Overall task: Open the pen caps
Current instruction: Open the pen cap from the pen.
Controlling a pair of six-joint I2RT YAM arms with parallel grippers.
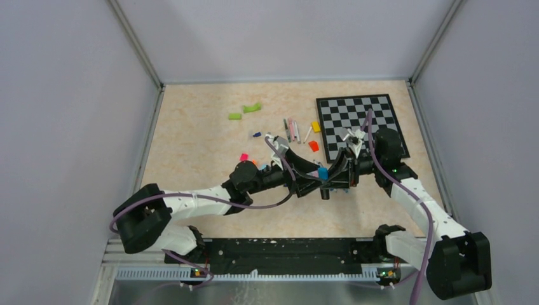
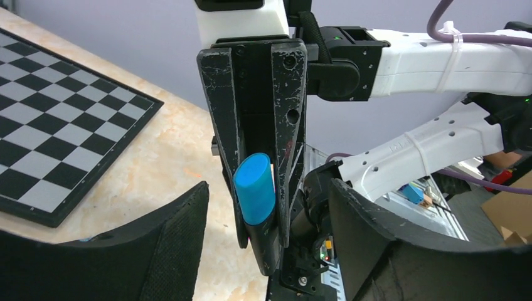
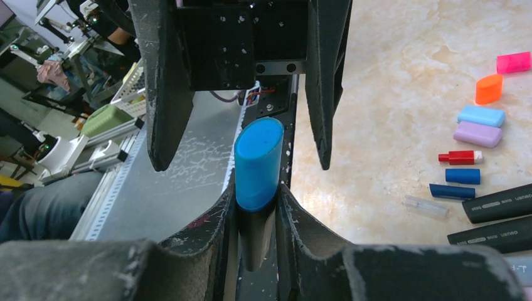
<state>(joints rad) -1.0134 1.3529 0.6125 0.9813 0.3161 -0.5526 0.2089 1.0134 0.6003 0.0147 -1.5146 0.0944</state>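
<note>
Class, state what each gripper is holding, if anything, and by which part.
Right gripper clamps a blue-capped marker by its black barrel, just below the blue cap. Left gripper holds nothing; its open fingers flank that cap.

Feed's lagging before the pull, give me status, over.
Left pincer open, flanking blue cap, no contact. Right pincer shut on pen, cap on. Nothing in the way.

Pens (image 3: pixel 502 202), caps (image 3: pixel 478 133), chessboard (image 1: pixel 359 124) clutter table (image 1: pixel 191 140); left side open.
</note>
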